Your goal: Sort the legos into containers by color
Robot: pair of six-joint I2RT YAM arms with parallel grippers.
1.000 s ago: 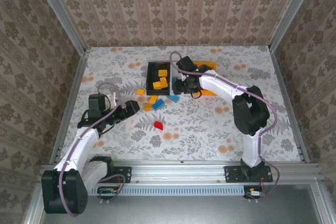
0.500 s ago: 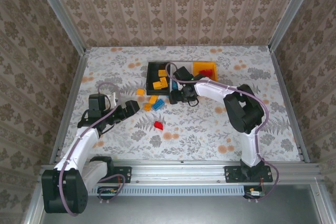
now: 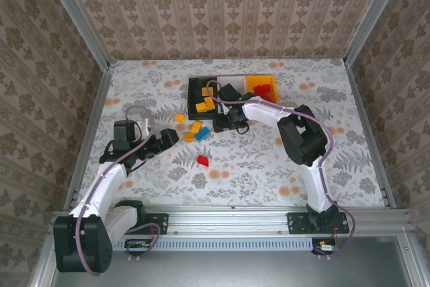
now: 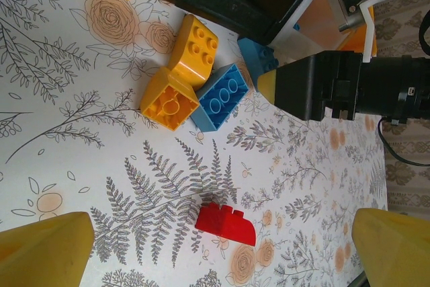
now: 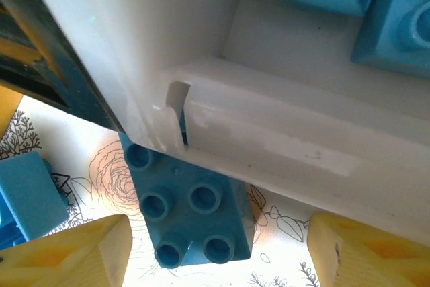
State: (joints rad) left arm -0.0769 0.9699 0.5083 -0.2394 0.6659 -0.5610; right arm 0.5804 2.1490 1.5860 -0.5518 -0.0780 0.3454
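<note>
The legos (image 3: 195, 131) look sorted for the most part. Orange-yellow bricks (image 3: 204, 102) lie in the black tray (image 3: 191, 99), red bricks (image 3: 265, 90) in the orange-yellow tray (image 3: 262, 77) and light blue bricks (image 5: 396, 25) in the white tray (image 5: 289, 146). The three trays stand in a row at twelve o'clock of the table's middle. Six pieces lie loose on the table (image 3: 269, 166): three loose orange-yellow bricks (image 4: 195, 42) and a blue brick (image 4: 220, 95) at six to seven o'clock of the black tray, a second blue brick (image 5: 191, 213) touching the white tray's outer wall, and a red brick (image 4: 225, 223) further toward six o'clock. The right gripper (image 5: 218, 253) is over that second blue brick, jaws apart on either side and gripping nothing. The left gripper (image 4: 218, 250) hangs wide open and empty at ten o'clock of the red brick. By my reckoning, roughly a quarter of the work is left.
</note>
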